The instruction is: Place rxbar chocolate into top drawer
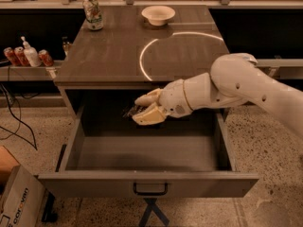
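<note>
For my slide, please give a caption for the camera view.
The tool holds the rxbar chocolate over the rear part of the open top drawer.

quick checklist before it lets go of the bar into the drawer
1. Wide grey top drawer pulled open: ok.
2. Dark-wrapped flat snack bar held, jaws closed on it: ok.
3. Gripper over the drawer's back part, below the dark tabletop edge: ok.
4. Drawer floor under it bare: ok.
5. Bar's height above the floor: cannot tell.
6. Green-labelled can and white bowl out of the path: ok.
</note>
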{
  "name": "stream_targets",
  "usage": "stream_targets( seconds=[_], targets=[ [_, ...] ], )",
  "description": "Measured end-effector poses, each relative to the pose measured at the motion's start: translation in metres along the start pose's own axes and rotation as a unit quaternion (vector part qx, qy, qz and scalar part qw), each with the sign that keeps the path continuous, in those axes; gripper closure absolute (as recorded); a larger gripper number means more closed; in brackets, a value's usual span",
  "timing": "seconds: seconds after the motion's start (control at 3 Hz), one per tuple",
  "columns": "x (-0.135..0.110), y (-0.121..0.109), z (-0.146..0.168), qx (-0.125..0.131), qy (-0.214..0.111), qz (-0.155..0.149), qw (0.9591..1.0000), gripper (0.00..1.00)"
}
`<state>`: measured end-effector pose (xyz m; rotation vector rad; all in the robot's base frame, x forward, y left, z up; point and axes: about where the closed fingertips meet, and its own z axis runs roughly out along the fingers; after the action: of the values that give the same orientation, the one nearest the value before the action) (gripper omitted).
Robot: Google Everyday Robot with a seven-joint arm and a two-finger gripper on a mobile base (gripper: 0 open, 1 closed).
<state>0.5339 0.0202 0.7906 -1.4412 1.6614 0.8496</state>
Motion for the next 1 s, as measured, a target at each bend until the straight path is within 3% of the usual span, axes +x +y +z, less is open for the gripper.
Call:
stream_targets(
  seconds=[0.33, 0.67, 1.0],
  targets=[
    [0.032, 0.002, 0.018, -0.008, -0.013, 0.044, 0.9989, 1.0],
    [0.068, 0.001, 0.036, -0.017, -0.022, 0.098, 0.9948, 1.0],
    [0.07, 0.001, 0.038, -0.019, -0.023, 0.099, 0.9947, 1.0]
  ],
)
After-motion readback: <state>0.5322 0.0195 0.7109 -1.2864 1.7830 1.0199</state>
